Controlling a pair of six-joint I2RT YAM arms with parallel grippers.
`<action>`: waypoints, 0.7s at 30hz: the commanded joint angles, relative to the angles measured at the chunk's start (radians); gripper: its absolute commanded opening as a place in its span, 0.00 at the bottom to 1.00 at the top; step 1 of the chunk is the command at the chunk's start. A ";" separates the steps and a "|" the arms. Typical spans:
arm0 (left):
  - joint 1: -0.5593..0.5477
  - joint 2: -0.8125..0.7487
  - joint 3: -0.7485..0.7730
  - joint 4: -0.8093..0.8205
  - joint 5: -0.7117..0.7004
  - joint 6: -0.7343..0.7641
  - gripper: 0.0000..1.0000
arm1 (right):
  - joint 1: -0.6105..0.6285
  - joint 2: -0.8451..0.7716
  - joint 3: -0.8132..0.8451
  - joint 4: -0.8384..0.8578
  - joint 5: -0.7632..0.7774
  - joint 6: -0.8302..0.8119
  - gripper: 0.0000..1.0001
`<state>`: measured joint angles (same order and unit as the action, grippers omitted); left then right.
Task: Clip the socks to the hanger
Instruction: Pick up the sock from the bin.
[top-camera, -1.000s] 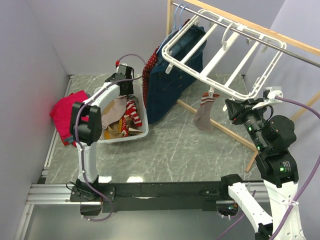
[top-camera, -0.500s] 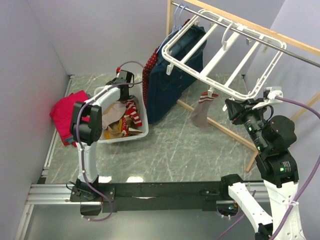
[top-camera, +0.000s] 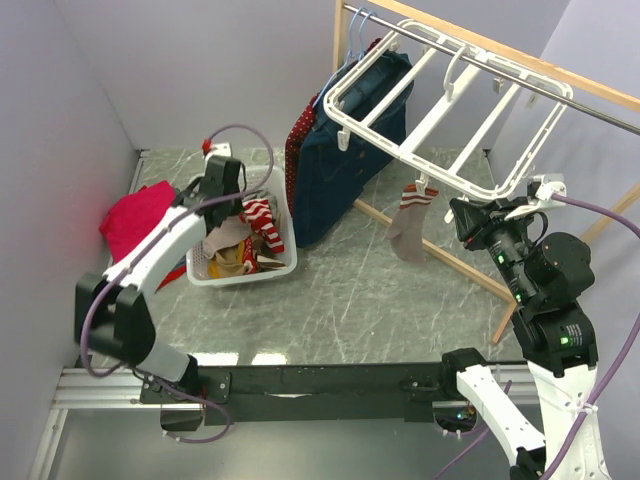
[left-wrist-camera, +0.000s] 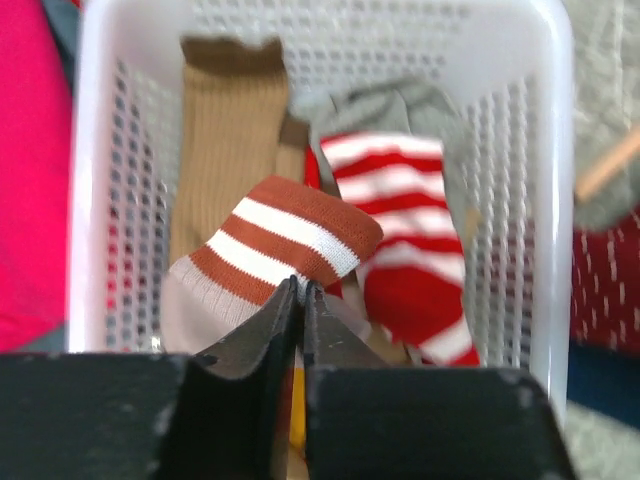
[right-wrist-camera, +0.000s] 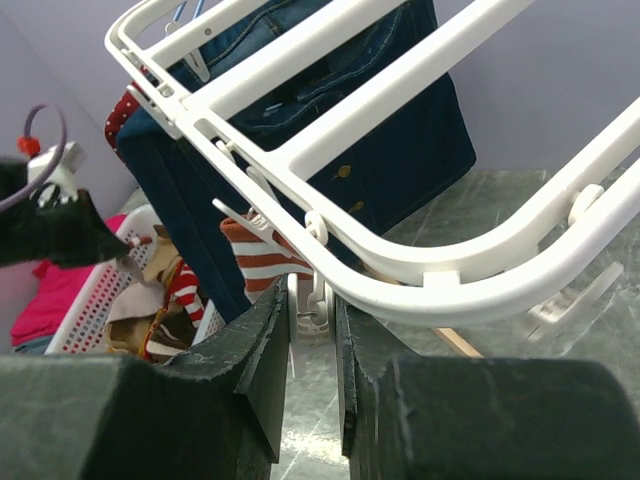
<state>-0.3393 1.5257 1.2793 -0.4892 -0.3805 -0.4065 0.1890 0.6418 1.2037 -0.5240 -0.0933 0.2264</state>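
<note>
My left claw (left-wrist-camera: 300, 290) is clenched, with only a thin slit between the two jaws. In the left wrist view the tips are at the bottom centre of the frame, and there they bite the lower edge of the striped sock (left-wrist-camera: 285, 230), the brown and white one. This sock spreads up from the tips to the middle of the frame, and its grey end goes to the lower left, beside the left jaw. It lies above the other socks in the basket (left-wrist-camera: 552, 200). The tan sock (left-wrist-camera: 225, 130) is in the upper left, and the red sock (left-wrist-camera: 415, 230) with white bands is at the right, just beside the striped one.

My right claw (right-wrist-camera: 312, 310) is closed on a clip (right-wrist-camera: 312, 295) that hangs under the near rail of the hanger (right-wrist-camera: 420, 285). The clip fills the gap between the jaws, at the lower centre of the right wrist view. Behind it, a little to the left, the hung sock (right-wrist-camera: 262, 262) dangles from the hanger, apart from my jaws.
</note>
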 joint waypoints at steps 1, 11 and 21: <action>-0.018 -0.082 -0.188 0.035 0.058 -0.103 0.13 | -0.003 -0.010 -0.010 0.027 -0.013 -0.001 0.07; -0.030 -0.167 -0.321 0.032 0.049 -0.117 0.46 | -0.003 -0.010 -0.015 0.032 -0.025 -0.001 0.07; -0.079 -0.121 -0.253 0.031 -0.040 -0.091 0.52 | -0.005 -0.010 -0.010 0.030 -0.031 0.002 0.07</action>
<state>-0.4095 1.3846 0.9859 -0.4751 -0.3645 -0.5121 0.1890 0.6361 1.1919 -0.5159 -0.0994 0.2268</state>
